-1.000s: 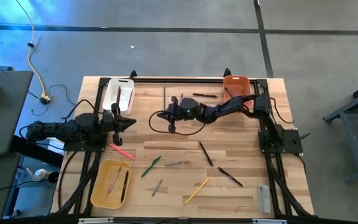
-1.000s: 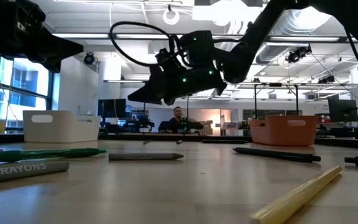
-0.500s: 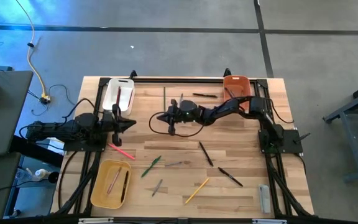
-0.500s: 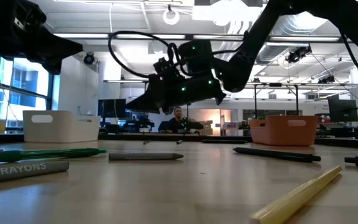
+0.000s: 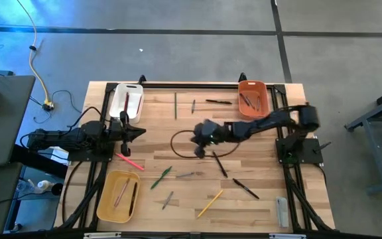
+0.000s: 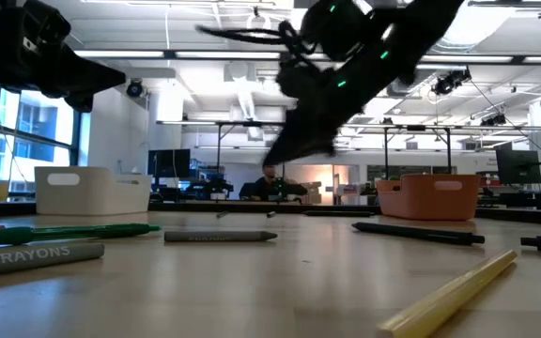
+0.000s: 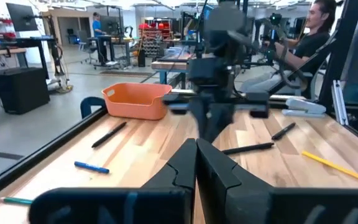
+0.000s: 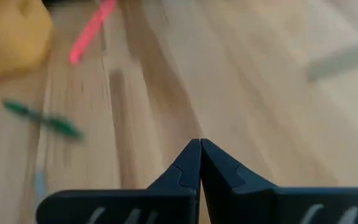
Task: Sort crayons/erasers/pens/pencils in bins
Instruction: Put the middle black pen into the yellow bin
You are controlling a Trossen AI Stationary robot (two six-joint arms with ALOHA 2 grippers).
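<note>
Several thin sticks lie flat on the wooden table: a pink one (image 5: 129, 161), a green one (image 5: 162, 177), a grey one (image 5: 184, 175), black ones (image 5: 219, 164) (image 5: 245, 188) and a yellow one (image 5: 210, 203). The white bin (image 5: 126, 101), orange bin (image 5: 253, 96) and yellow bin (image 5: 118, 196) each hold a few sticks. My right gripper (image 5: 199, 151) (image 8: 199, 143) hangs shut and empty above the table's middle, pointing down toward the near left. My left gripper (image 5: 140, 133) (image 7: 196, 142) waits shut at the left edge, near the white bin.
More sticks lie near the far edge: a thin green one (image 5: 176, 105), a blue one (image 5: 193, 106) and a black one (image 5: 219, 101). A grey flat bar (image 5: 282, 212) lies at the near right corner. A black cable loop (image 5: 178, 143) hangs beside the right gripper.
My right gripper has swung from the far middle of the table toward the near edge and a little to the right, tipping its fingers downward. It has stayed shut. No stick has moved.
</note>
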